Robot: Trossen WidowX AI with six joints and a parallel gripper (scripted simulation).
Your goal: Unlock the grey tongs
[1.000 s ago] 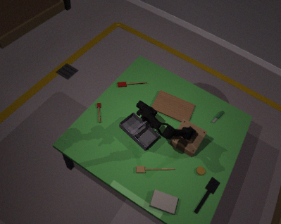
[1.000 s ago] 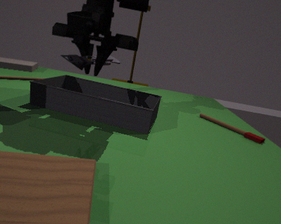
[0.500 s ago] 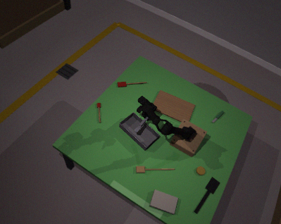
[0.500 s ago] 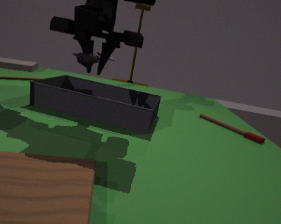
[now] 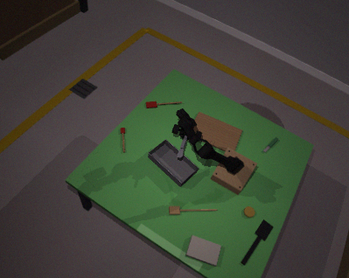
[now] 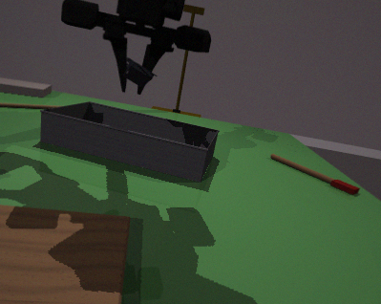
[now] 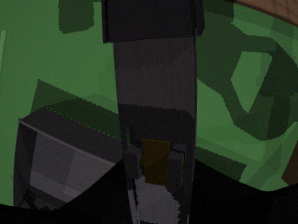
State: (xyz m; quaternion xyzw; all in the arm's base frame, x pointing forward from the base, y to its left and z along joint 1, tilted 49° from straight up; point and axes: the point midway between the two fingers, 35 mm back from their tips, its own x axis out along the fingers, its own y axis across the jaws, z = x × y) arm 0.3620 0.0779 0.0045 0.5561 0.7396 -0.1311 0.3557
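Observation:
My gripper [image 5: 184, 136] is shut on the grey tongs [image 5: 181, 149] and holds them in the air over the far side of the dark roasting tin [image 5: 172, 162]. In the top view the tongs hang down from the fingers towards the tin. In the exterior view the gripper [image 6: 136, 67] is well above the tin [image 6: 126, 139], with the tongs [image 6: 139, 74] between the fingers. The wooden board [image 5: 219, 131] lies behind the arm.
My arm's base stands on a wooden block. Two red-tipped tools [image 5: 123, 139] [image 5: 163, 104], a wooden spatula [image 5: 191, 211], a black spatula [image 5: 256, 241], a grey slab [image 5: 203, 250], a small round disc [image 5: 249, 211] and a small teal object [image 5: 270, 144] lie around the green table.

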